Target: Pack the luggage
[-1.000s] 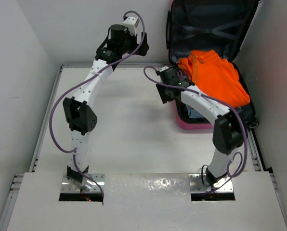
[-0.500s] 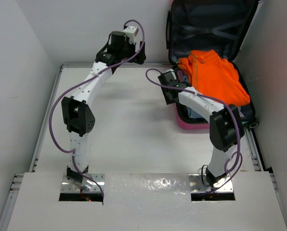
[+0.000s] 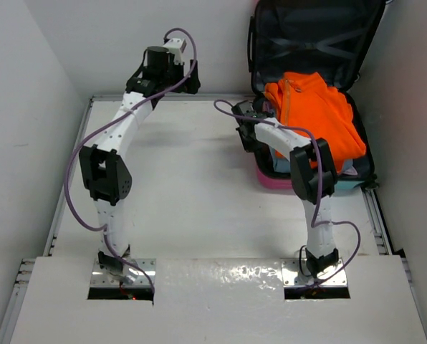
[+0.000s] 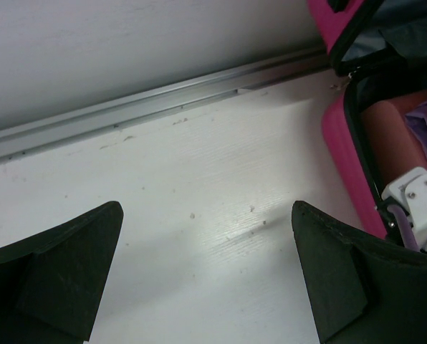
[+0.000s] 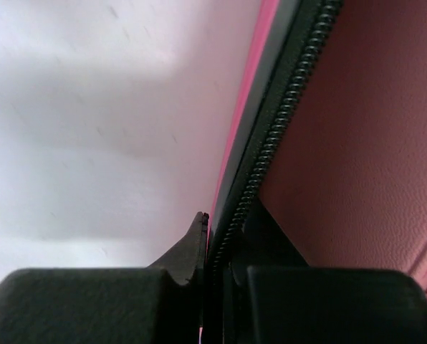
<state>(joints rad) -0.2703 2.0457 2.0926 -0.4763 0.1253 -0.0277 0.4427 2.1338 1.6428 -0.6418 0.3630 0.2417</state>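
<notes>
Right end effector [image 5: 219, 233], earlier half-open, now tight on luggage [image 3: 310, 32] rim

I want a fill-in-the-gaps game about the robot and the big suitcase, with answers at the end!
The garment lying in the luggage is coloured ____.
The right end effector is shut on the luggage's rim, right beside its ____.
The left end effector hangs over the table with jaws ____, holding nothing.
Missing words: orange; zipper; open.
</notes>
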